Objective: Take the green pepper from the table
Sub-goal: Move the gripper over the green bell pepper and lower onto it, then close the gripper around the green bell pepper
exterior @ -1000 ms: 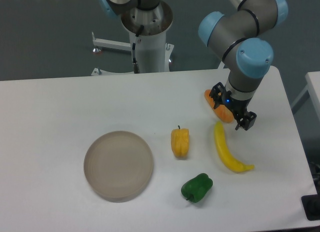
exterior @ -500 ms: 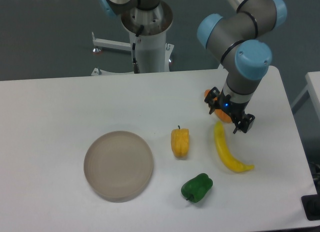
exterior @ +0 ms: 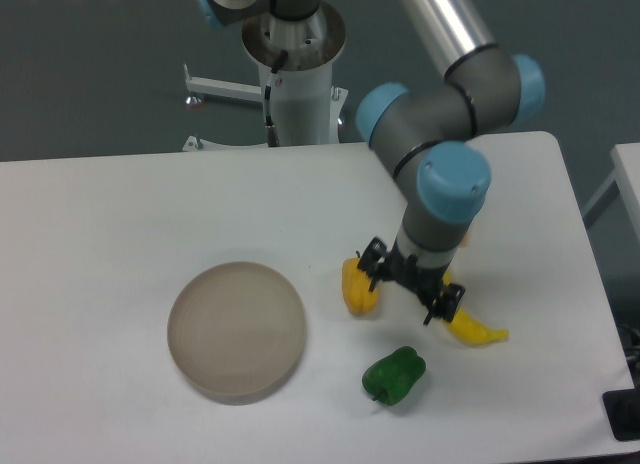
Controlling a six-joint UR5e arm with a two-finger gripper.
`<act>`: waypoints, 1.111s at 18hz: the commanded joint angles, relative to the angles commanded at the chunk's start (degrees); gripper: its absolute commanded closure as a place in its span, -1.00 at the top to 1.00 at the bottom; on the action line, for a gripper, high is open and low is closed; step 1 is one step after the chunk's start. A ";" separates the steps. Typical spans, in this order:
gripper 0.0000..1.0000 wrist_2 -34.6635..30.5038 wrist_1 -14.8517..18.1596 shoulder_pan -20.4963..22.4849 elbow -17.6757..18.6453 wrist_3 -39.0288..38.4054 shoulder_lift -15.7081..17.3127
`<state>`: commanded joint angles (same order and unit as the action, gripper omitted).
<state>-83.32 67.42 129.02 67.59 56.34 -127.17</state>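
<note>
The green pepper (exterior: 393, 375) lies on the white table (exterior: 120, 214) near the front edge, right of centre. It is glossy, dark green and lumpy. My gripper (exterior: 406, 288) hangs open and empty well above and behind it, between the yellow pepper and the banana. One of its black fingers (exterior: 372, 262) is by the yellow pepper, the other by the banana. The gripper does not touch the green pepper.
A yellow bell pepper (exterior: 356, 289) sits left of the gripper, partly covered by it. A long yellow banana-shaped piece (exterior: 474, 329) lies to its right. A round beige plate (exterior: 237, 329) stands at front left. The arm's base column (exterior: 297, 74) is behind the table.
The gripper has moved from the back right, by an orange piece, forward and left to high above the table, behind the green pepper. The objects on the table have not moved.
</note>
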 joint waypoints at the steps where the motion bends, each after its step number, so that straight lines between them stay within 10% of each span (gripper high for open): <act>1: 1.00 0.00 -0.27 0.00 -0.09 0.35 -0.35; 20: 1.00 -0.09 -3.08 0.00 -2.73 0.44 -8.00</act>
<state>-83.41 64.34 129.02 64.86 56.78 -135.17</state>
